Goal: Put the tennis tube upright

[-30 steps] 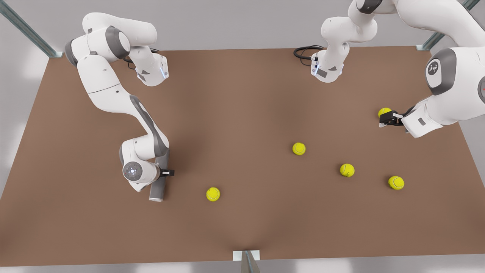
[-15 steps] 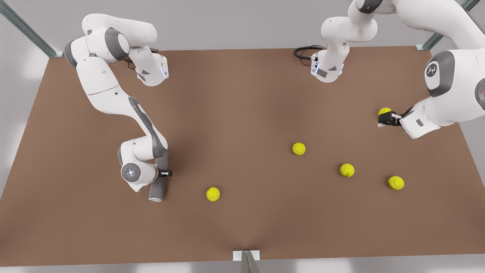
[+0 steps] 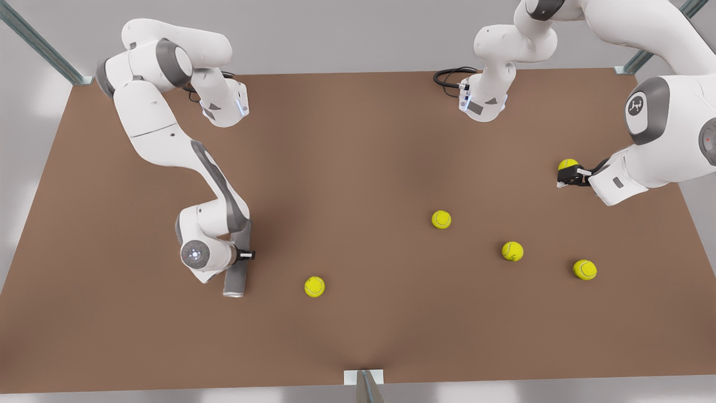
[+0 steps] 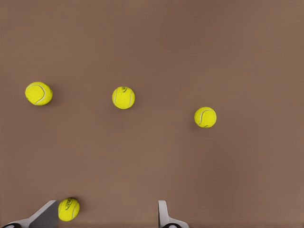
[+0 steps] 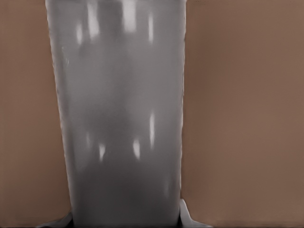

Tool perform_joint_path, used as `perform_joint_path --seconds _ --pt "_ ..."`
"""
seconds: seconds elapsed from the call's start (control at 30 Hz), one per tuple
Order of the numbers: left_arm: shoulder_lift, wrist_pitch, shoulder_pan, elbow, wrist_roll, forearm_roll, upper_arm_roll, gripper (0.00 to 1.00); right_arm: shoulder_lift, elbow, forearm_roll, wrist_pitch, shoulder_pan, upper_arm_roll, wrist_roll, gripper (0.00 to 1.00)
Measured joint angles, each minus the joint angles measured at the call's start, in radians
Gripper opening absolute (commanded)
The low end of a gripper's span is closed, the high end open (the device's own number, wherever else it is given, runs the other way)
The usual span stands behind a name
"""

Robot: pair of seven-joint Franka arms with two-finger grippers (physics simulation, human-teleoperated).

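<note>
The tennis tube [image 3: 235, 279] is a dark grey cylinder with a silvery rim at its near end. It lies low over the table at the front view's left. My right gripper [image 3: 243, 255] is shut on its middle, one finger on each side. The right wrist view looks along the tennis tube [image 5: 118, 114], with a fingertip [image 5: 186, 216] at its edge. My left gripper [image 3: 564, 179] hangs open over the table at the front view's right. In the left wrist view the left gripper [image 4: 105, 219] has wide-spread fingers, and a tennis ball [image 4: 69, 209] lies by one of them.
Several yellow-green tennis balls lie on the brown table [image 3: 358, 140]: one [image 3: 314, 286] near the tube, others [image 3: 441, 219], [image 3: 512, 251], [image 3: 584, 270] toward the front view's right, and one [image 3: 568, 164] beside the left gripper. Both arm bases stand at the far edge.
The right arm has shifted slightly, and the tube's rimmed end has swung a little toward the front view's right. The left gripper has crept slightly toward the front view's left.
</note>
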Motion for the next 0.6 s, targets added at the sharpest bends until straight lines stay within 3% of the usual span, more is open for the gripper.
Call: perform_joint_path --seconds 0.3,0.6 --pt "0.0 0.0 0.0 0.0 -0.001 0.0 0.0 1.0 -0.001 0.039 -0.003 -0.044 0.016 0.009 0.005 0.79" --pt "0.0 -0.002 -0.002 0.0 -0.002 0.0 0.0 1.0 -0.005 0.134 -0.026 -0.09 0.115 0.181 0.002 0.82"
